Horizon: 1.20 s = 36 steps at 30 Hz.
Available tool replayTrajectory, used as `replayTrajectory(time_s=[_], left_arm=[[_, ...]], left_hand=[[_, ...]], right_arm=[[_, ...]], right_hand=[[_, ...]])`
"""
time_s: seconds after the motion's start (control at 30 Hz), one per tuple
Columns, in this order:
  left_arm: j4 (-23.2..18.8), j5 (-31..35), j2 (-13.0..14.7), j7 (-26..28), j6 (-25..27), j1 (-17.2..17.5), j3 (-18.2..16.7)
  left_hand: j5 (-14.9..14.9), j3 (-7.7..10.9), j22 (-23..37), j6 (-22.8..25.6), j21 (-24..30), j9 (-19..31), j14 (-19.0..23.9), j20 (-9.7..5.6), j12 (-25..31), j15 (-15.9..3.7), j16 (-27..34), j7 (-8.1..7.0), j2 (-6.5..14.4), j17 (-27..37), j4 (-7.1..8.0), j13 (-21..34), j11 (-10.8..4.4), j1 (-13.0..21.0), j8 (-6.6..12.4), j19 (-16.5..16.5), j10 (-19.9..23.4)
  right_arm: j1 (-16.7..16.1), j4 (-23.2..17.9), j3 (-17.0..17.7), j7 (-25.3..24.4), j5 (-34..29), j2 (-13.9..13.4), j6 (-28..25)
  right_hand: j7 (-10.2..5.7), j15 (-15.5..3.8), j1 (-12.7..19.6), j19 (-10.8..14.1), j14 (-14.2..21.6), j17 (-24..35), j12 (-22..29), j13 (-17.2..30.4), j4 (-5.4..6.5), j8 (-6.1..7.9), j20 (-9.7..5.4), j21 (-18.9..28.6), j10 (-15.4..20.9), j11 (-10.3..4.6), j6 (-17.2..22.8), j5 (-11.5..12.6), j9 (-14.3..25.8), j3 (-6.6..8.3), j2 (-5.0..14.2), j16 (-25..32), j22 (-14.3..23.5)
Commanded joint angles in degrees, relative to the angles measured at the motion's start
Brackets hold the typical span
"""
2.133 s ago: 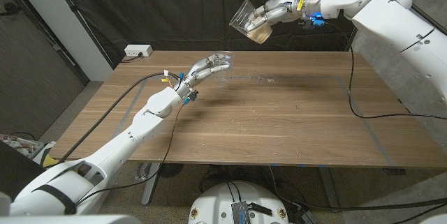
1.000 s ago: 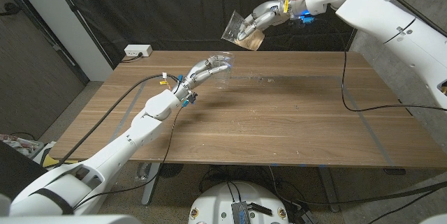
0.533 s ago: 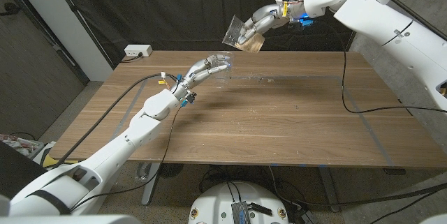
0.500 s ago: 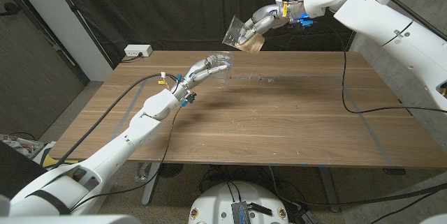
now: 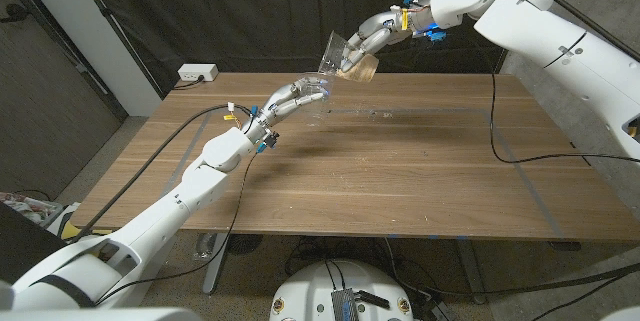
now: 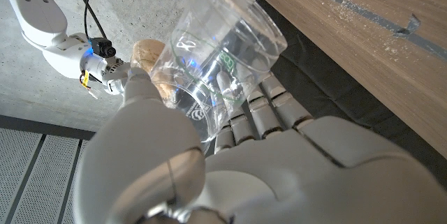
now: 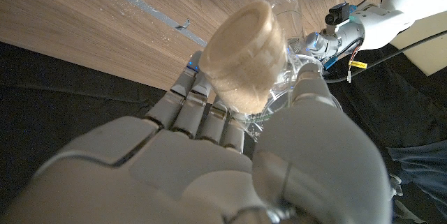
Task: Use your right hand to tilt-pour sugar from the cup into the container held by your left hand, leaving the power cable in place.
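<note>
In the head view, the right hand point(image 5: 368, 33) gripped the clear cup point(image 5: 340, 55) of brownish sugar point(image 5: 360, 65), held in the air above the table's far edge and tipped with its mouth toward the robot's left. Just below that mouth, the left hand point(image 5: 288, 100) held the clear container point(image 5: 314, 90) near the far edge of the wooden table point(image 5: 400, 171), left of its middle. A black power cable point(image 5: 497, 121) hung from the right arm and ran across the table's right side, and a white power strip point(image 5: 197, 73) lay beyond the far left corner. In the left wrist view, the left hand point(image 6: 230, 161) wrapped its fingers around the container point(image 6: 223, 63), with the sugar point(image 6: 148, 55) close beside it. In the right wrist view, the right hand point(image 7: 230, 154) clasped the cup point(image 7: 269, 84), the sugar point(image 7: 244, 60) packed at its bottom end.
</note>
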Motion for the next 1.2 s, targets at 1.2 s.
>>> replayTrajectory(time_s=[1.2], left_arm=[[3.96, 0.26, -0.76, -2.95, -5.41, -1.05, 0.61]], left_hand=[[-1.08, -2.06, 0.29, 2.18, -0.34, -1.86, -1.52, -1.00, -1.81, -8.09, -1.41, -7.38, 0.60, 0.83, 1.78, -2.98, -2.77, -3.07, -0.16, -0.54, -0.73]], right_arm=[[3.57, 0.22, -3.38, 8.61, -10.64, 2.45, 2.76]], right_hand=[[-2.06, -9.31, -4.51, -1.41, -0.44, -0.32, -4.13, -2.19, 1.70, -5.28, -2.84, -0.28, -0.82, -0.81, -3.15, -1.78, -2.57, 0.41, 2.59, -0.72, -0.37]])
